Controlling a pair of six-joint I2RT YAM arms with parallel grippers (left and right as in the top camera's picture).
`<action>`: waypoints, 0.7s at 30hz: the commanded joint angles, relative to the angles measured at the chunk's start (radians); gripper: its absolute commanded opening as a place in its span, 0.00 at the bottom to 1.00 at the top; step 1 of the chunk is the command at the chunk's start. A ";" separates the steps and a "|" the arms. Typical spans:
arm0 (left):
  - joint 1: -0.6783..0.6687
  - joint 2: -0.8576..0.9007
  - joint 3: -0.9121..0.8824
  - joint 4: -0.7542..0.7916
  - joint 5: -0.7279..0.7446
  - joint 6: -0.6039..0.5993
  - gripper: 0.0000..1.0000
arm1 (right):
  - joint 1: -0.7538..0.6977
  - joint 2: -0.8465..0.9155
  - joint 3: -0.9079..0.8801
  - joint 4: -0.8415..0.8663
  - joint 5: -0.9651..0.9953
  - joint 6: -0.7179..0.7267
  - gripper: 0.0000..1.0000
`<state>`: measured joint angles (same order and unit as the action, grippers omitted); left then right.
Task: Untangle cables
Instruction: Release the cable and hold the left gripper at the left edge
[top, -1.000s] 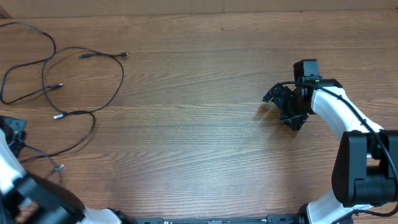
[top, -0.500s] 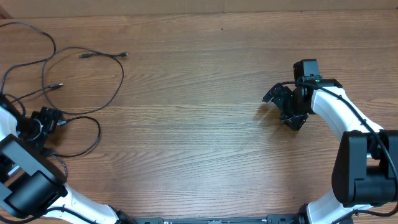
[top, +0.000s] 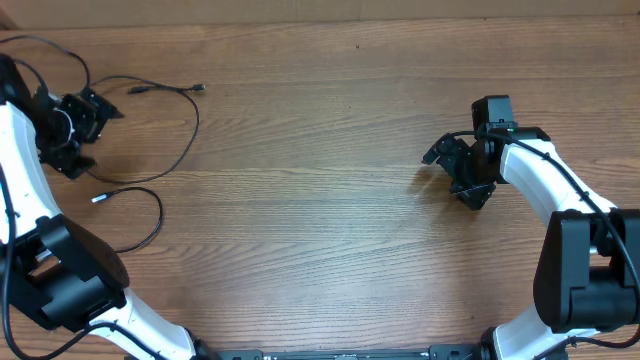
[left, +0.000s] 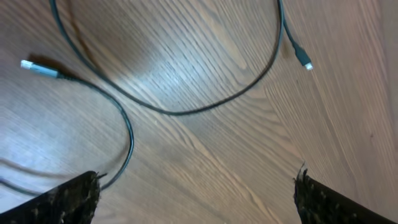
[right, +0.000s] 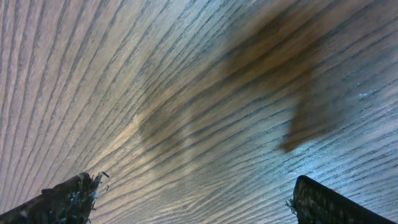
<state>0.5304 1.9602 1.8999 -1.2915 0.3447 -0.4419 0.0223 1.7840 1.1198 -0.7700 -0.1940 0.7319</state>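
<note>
the thin black flexible cables (top: 196, 125) lie loose on the far left part of the brown wood-grain table (top: 320, 260), well apart from the right arm. in the overhead view one cord sweeps in a wide arc past two small dark plug ends (top: 135, 90) near the far edge. another cord ends in a pale-tipped plug (top: 97, 198) nearer the robot and loops round toward the left arm's base.

the left gripper (top: 92, 135) is over these cords with its jaws spread as wide as they go and nothing between them. from the left wrist, its two black fingers (left: 68, 199) show at the bottom corners with bare wood in the gap. ahead of them one cord curves across the table to a small white-tipped plug (left: 305, 62). a second cord runs from a silver-tipped plug (left: 37, 68) round past one fingertip; whether it touches cannot be told.

the right gripper (top: 450, 180) is over the right half of the table, also fully spread and holding nothing. its wrist view shows only wood grain and a dark shadow between the fingers (right: 68, 199).
</note>
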 joint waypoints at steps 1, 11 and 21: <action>0.007 -0.014 0.100 -0.068 -0.028 0.016 1.00 | 0.006 -0.001 -0.004 0.005 0.010 -0.008 1.00; 0.006 -0.019 0.185 -0.148 -0.048 0.015 1.00 | 0.006 -0.001 -0.004 0.005 0.010 -0.008 1.00; -0.034 -0.122 0.185 -0.116 0.049 0.021 1.00 | 0.006 -0.001 -0.004 0.005 0.010 -0.008 1.00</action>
<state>0.5270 1.9270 2.0602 -1.4261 0.3470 -0.4412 0.0223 1.7840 1.1198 -0.7704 -0.1940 0.7319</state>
